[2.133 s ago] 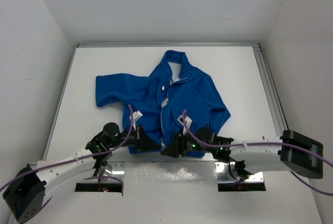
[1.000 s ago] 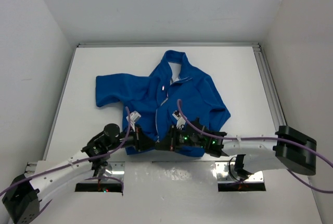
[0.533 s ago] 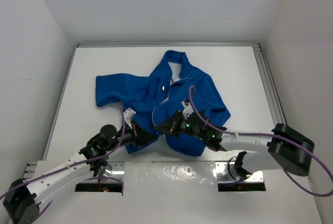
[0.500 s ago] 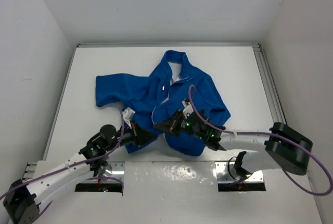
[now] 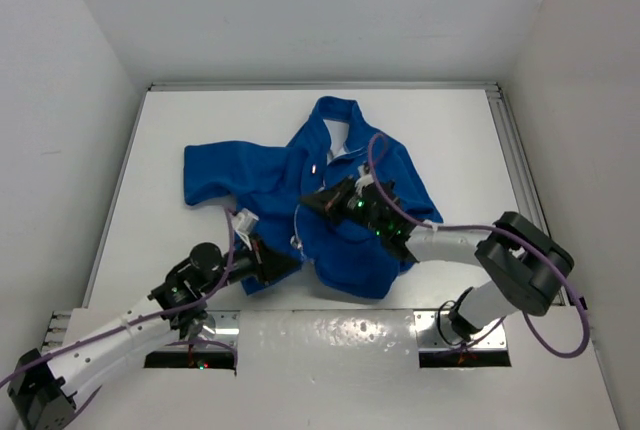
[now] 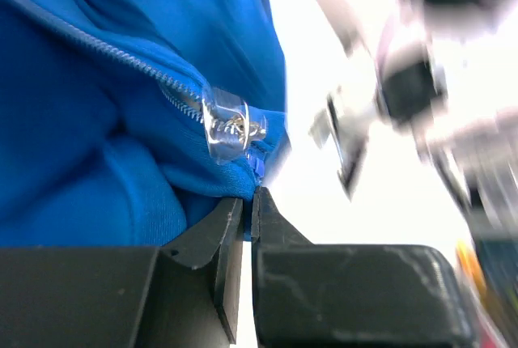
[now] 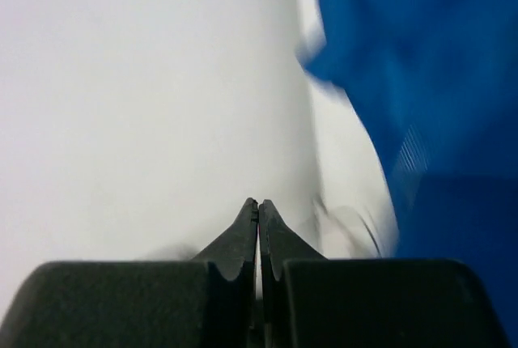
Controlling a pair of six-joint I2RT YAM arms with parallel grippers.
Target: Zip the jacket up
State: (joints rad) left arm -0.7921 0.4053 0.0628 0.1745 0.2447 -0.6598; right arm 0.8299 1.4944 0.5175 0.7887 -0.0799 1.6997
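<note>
The royal-blue jacket (image 5: 350,180) lies front up on the white table, collar to the far side. My left gripper (image 5: 290,264) is at its bottom hem, shut on the blue fabric (image 6: 257,176) just under the zipper's lower end. A clear tab (image 6: 231,125) sits on the silver zipper (image 6: 121,61) right above those jaws. My right gripper (image 5: 308,200) hovers over the jacket's chest beside the zipper line. In the right wrist view its jaws (image 7: 258,202) are pressed together with nothing visible between them, blurred blue jacket (image 7: 437,81) to their right.
White table (image 5: 180,120) enclosed by white walls on three sides. A metal rail (image 5: 515,160) runs along the right edge. The right arm's link (image 5: 520,260) bends over the near right. Its blurred shape (image 6: 405,89) shows in the left wrist view.
My right gripper has travelled from the bottom hem up the jacket front to the chest. The left gripper stays clamped on the hem, and the lower front has drawn in slightly.
</note>
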